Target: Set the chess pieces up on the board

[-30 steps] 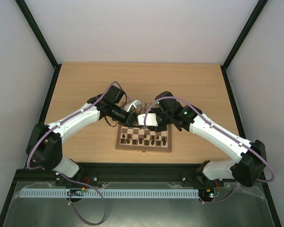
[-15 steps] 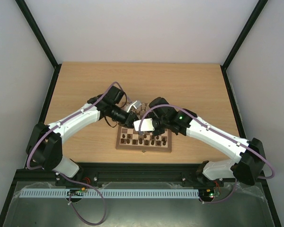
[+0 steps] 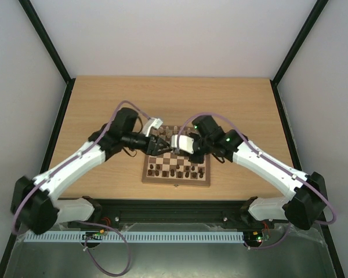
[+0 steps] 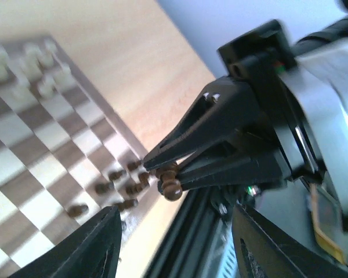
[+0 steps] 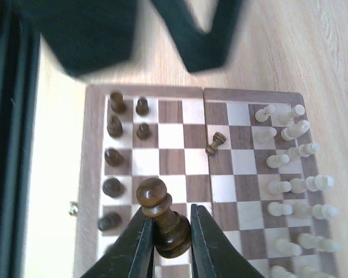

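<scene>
We see the board lying on the table, and we place everything else against it. The right gripper hangs over the board, its two fingers clamped on the lower body of a dark brown pawn, which is tilted well over between them, clear of the squares. From the left wrist the same pawn shows pinched at the tips of the right gripper, above the board's edge where the dark brown pieces stand.

The left gripper hovers over the board too, just beside the right one. Its fingers are spread apart with nothing between them.

On the board itself, dark brown pieces stand in two short rows along one edge, with several squares in those rows bare. One more dark piece leans over near the board's middle line. The cream pieces crowd the two rows along the opposite edge. The squares between the two sets are bare apart from that leaning piece.

From above, both grippers meet over the far half of the board, the left gripper and the right gripper nearly touching.
</scene>
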